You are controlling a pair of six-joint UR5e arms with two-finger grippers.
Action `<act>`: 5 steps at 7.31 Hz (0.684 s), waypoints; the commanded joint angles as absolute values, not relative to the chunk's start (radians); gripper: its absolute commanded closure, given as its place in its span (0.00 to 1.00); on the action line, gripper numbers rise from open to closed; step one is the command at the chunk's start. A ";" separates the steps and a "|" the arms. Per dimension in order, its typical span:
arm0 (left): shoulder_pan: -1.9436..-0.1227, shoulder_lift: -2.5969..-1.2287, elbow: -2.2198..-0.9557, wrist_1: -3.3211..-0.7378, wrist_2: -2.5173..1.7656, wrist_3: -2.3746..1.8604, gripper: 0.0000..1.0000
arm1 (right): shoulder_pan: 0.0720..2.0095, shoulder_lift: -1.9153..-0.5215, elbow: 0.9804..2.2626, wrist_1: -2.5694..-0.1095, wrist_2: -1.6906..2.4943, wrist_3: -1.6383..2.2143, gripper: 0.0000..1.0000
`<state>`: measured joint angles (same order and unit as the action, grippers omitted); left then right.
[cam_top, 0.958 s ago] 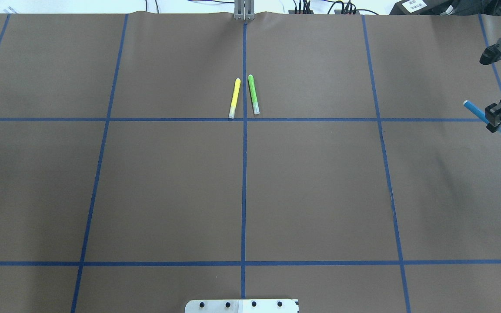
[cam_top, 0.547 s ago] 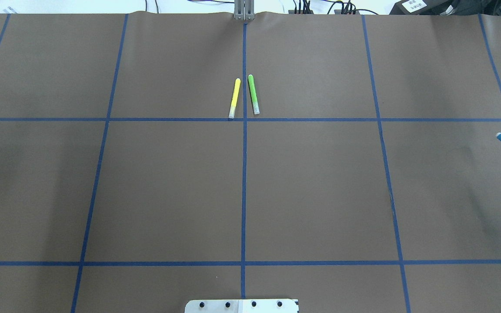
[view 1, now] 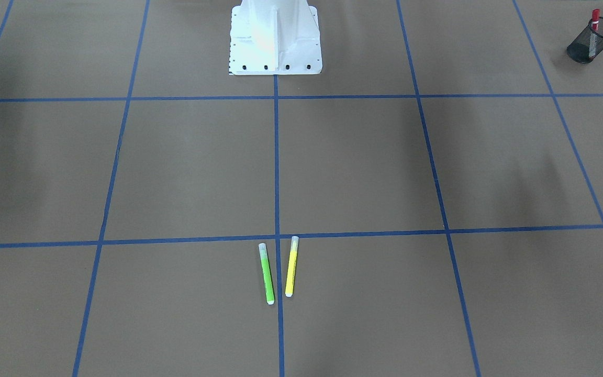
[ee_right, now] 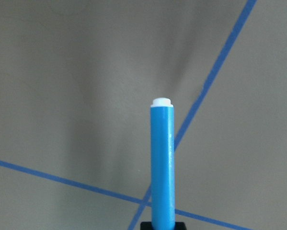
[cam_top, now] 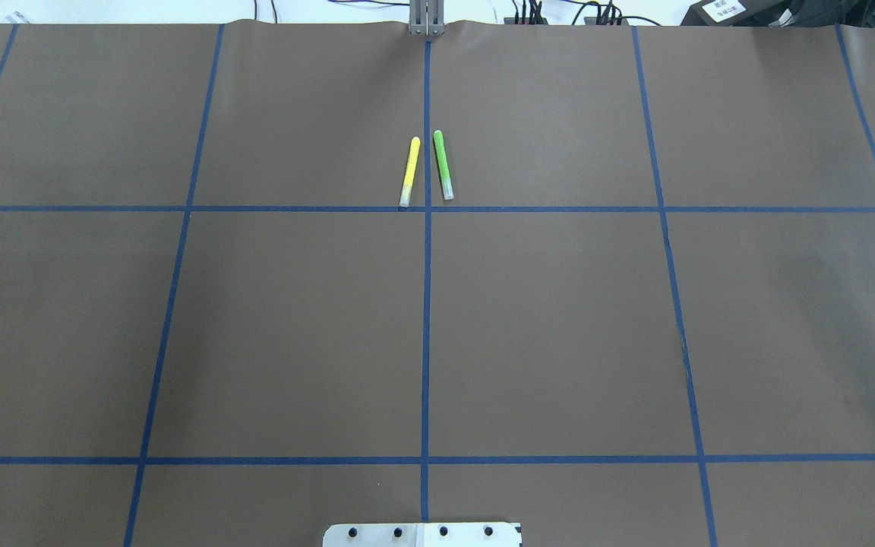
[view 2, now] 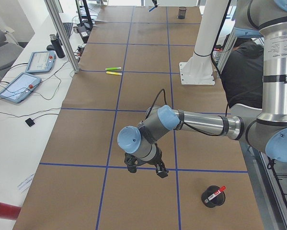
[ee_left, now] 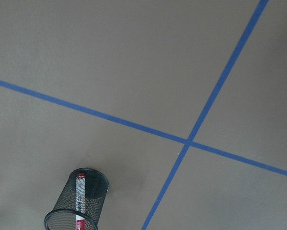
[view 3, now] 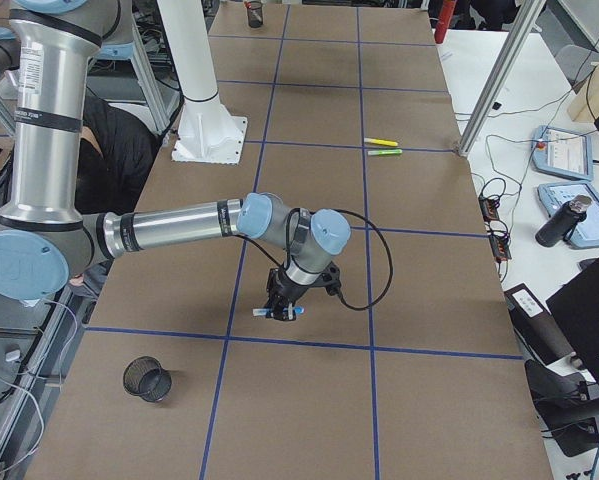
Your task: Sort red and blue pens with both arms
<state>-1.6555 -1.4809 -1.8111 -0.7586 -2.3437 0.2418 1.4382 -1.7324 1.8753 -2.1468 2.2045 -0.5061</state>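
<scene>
The blue pen (view 3: 279,313) is held low over the brown table by my right gripper (view 3: 282,298), which is shut on it. In the right wrist view the blue pen (ee_right: 162,167) points away with its white end out. An empty mesh cup (view 3: 147,378) stands nearer the robot's side of that gripper. The red pen (view 1: 594,21) stands in another mesh cup (view 1: 589,44); the left wrist view shows the red pen (ee_left: 79,196) in the cup (ee_left: 66,218). My left gripper (view 2: 145,171) hovers a short way from that cup (view 2: 213,196); it is wide open.
A green marker (cam_top: 443,165) and a yellow marker (cam_top: 410,172) lie side by side at the table's far middle. The white robot base (view 1: 275,42) stands at the near edge. A person in black (view 2: 244,72) sits behind it. Tablets (view 2: 18,86) lie beside the table.
The right gripper with the blue pen has moved toward the robot's side and out past the right edge of the overhead view. The green and yellow markers have not moved.
</scene>
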 commanded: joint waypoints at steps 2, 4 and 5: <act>-1.655 -1.485 -1.873 -0.762 -2.371 0.242 0.00 | 1.584 -1.817 1.861 -2.352 2.103 -0.629 1.00; -1.655 -1.485 -1.931 -0.775 -2.382 0.255 0.00 | 1.673 -1.906 1.884 -2.420 2.066 -0.736 1.00; -1.654 -1.480 -1.940 -0.855 -2.375 0.247 0.00 | 1.681 -1.936 1.870 -2.440 2.065 -0.738 1.00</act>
